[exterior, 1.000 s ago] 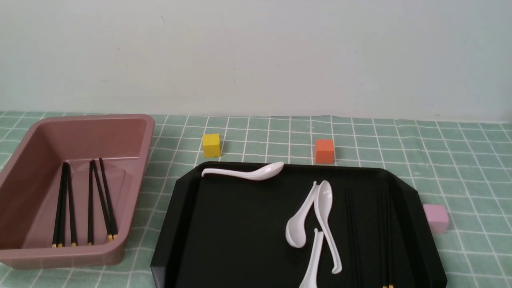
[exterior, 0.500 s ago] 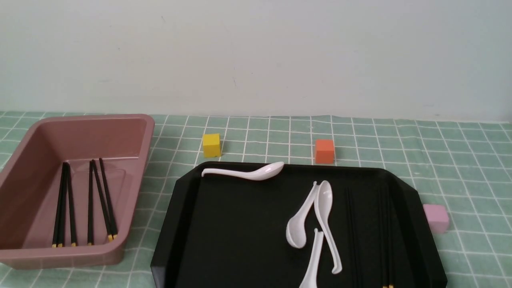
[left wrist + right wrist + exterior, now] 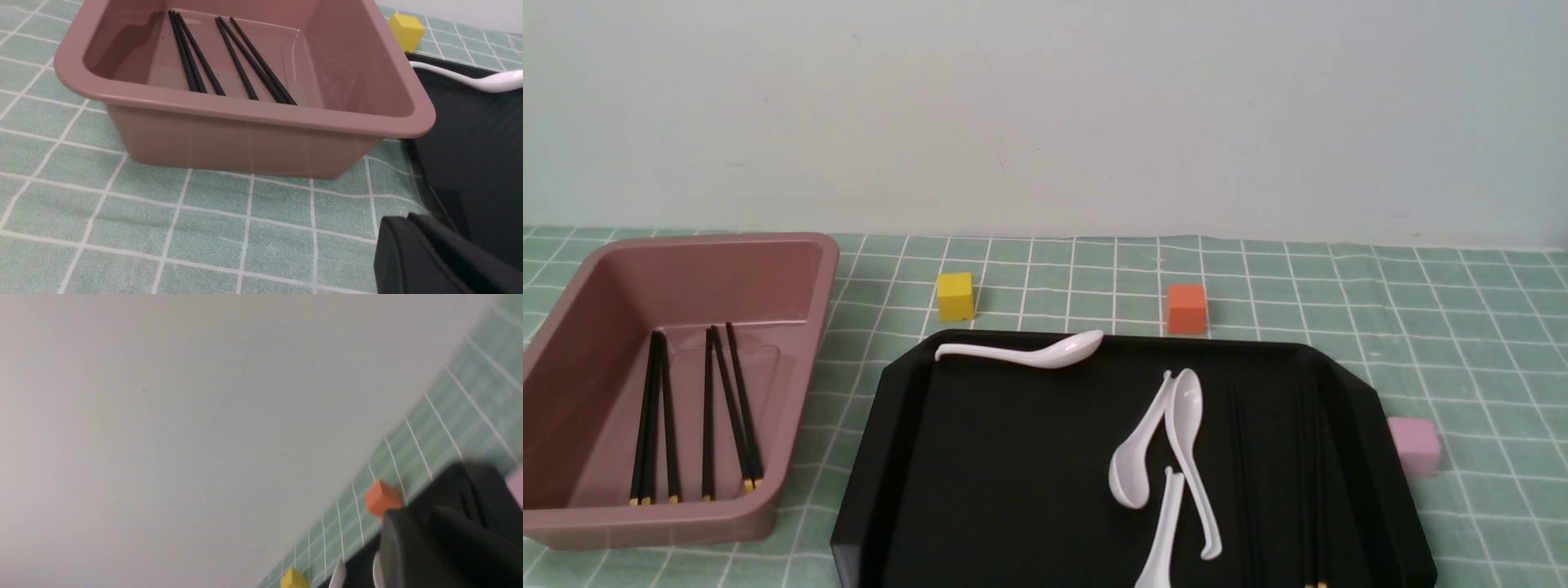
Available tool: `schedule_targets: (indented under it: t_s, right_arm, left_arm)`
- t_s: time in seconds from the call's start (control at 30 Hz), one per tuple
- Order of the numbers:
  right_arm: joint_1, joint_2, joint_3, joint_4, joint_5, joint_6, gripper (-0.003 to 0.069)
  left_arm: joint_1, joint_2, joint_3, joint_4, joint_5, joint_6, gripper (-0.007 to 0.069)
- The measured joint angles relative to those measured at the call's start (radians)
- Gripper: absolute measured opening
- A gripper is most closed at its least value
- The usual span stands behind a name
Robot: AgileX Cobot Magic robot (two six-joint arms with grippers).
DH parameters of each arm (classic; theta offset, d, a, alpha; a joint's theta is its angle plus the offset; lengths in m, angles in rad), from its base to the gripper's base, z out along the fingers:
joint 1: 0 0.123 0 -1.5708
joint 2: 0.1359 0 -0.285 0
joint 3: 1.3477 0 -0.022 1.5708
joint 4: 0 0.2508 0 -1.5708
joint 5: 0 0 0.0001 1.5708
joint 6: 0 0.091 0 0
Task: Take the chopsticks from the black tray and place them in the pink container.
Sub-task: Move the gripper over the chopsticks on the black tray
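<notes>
Several chopsticks [image 3: 709,416] lay flat on the floor of the pink container [image 3: 645,514], roughly parallel, gold tips toward the robot. In the left wrist view these sticks [image 3: 237,61] sat ahead and to the left of the left gripper [image 3: 429,253], beyond the container's near rim [image 3: 245,110]. More chopsticks [image 3: 1308,490] lay in the black tray [image 3: 1013,474], along its right side, black on black and hard to count, with gold tips just showing at the near edge.

Only a dark piece of the left gripper showed, low over the cloth just short of the container's near corner. The tray's edge [image 3: 470,134] was right beside it, on the side away from the container. Whether its fingers were parted or closed I could not tell. The right gripper [image 3: 441,547] was a blurred black mass pointed up at the wall [image 3: 163,416], so its state could not be told either. Neither arm appeared in the front view.

Four white spoons shared the tray. One [image 3: 1029,353] lay across the far rim, beyond the left gripper [image 3: 470,77], and three [image 3: 1176,441] were clustered just left of the tray's chopsticks.

Past the tray's far edge stood a yellow cube [image 3: 954,296] and an orange cube [image 3: 1185,309], both also seen beyond the right gripper. A pale pink cube [image 3: 1414,445] sat just off the tray's right rim. A green checked cloth [image 3: 1462,327] covered the table.
</notes>
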Motion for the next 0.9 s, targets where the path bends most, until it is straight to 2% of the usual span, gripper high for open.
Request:
schedule_targets:
  t_s: [0.1, 0.17, 0.2, 0.37, 0.5, 0.6, 0.73, 0.8, 0.9]
  right_arm:
    - [0.000, 0.104, -0.108, -0.023, 0.029, -0.138, -0.0003]
    - [0.000, 0.255, -0.204, -0.062, 0.174, -0.246, -0.0008]
    - [0.000, 0.299, -0.227, -0.068, 0.205, -0.257, -0.0007]
    - [0.000, 0.695, -0.380, -0.158, 0.581, -0.353, 0.0014]
    - [0.014, 1.013, -0.449, -0.133, 0.702, -0.479, 0.0050]
    - [0.080, 1.164, -0.491, -0.076, 0.712, -0.564, 0.0097]
    - [0.233, 1.340, -0.582, -0.066, 0.677, -0.557, 0.0152]
    - [0.298, 1.401, -0.622, -0.101, 0.656, -0.508, 0.0169]
    - [0.397, 1.496, -0.712, -0.213, 0.607, -0.348, 0.0216]
  left_arm:
    - [0.000, 0.000, 0.000, -0.001, 0.000, 0.000, 0.0019]
    - [0.000, 0.000, 0.000, -0.001, 0.000, 0.000, 0.0019]
    - [0.000, 0.000, 0.000, -0.002, 0.000, 0.000, 0.0019]
    - [0.000, 0.000, 0.000, -0.002, 0.000, 0.000, 0.0019]
    - [0.000, 0.000, 0.000, -0.002, 0.000, 0.000, 0.0019]
    - [0.000, 0.000, 0.000, -0.002, 0.000, 0.000, 0.0019]
    - [0.000, 0.000, 0.000, -0.002, 0.000, 0.000, 0.0019]
    - [0.000, 0.000, 0.000, -0.002, 0.000, 0.000, 0.0019]
    - [0.000, 0.000, 0.000, -0.002, 0.000, 0.000, 0.0019]
